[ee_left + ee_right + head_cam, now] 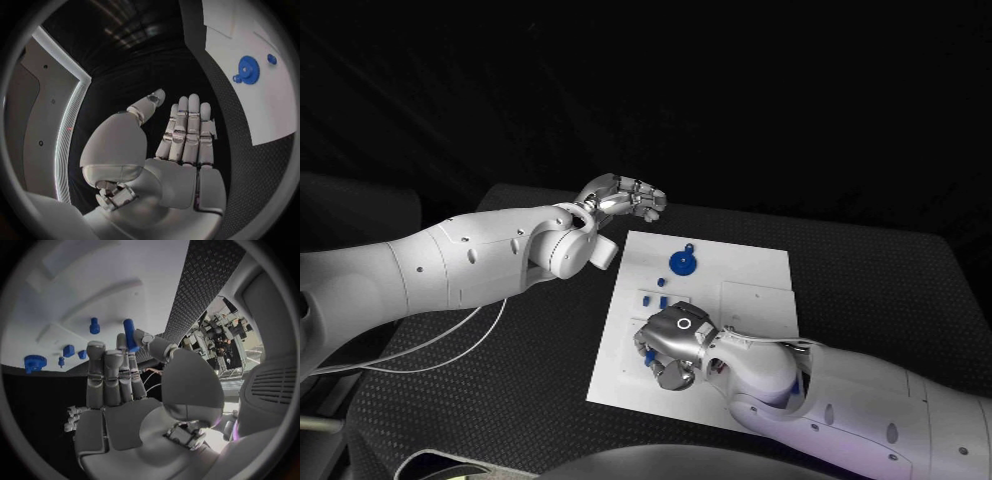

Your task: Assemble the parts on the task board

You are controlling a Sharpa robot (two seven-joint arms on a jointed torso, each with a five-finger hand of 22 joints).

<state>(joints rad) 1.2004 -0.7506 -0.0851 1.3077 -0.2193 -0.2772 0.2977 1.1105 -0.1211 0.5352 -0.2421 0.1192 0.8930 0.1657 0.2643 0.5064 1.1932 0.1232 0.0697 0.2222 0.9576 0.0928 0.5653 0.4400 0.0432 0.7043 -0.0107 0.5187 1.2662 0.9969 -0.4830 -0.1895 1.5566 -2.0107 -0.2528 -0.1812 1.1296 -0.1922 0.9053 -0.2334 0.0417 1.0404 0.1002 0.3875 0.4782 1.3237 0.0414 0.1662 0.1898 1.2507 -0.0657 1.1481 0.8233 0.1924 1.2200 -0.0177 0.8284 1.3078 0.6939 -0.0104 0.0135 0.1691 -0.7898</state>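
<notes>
The white task board (733, 330) lies in the middle of the black table. A blue gear (682, 262) sits near its far edge, and small blue parts (655, 298) stand just nearer. My right hand (672, 350) hovers over the board's near left part. In the right wrist view a blue peg (129, 335) is pinched between the thumb and a fingertip of my right hand (119, 385). Another blue peg (94, 325) stands on the board beyond it. My left hand (625, 197) is off the board's far left corner, its fingers (187, 125) part curled and holding nothing.
A raised white plate (759, 305) takes up the board's right side. Black matting (877, 290) surrounds the board. A white cable (444, 345) trails under my left arm. The gear (248, 66) and a small blue part (271, 58) appear in the left wrist view.
</notes>
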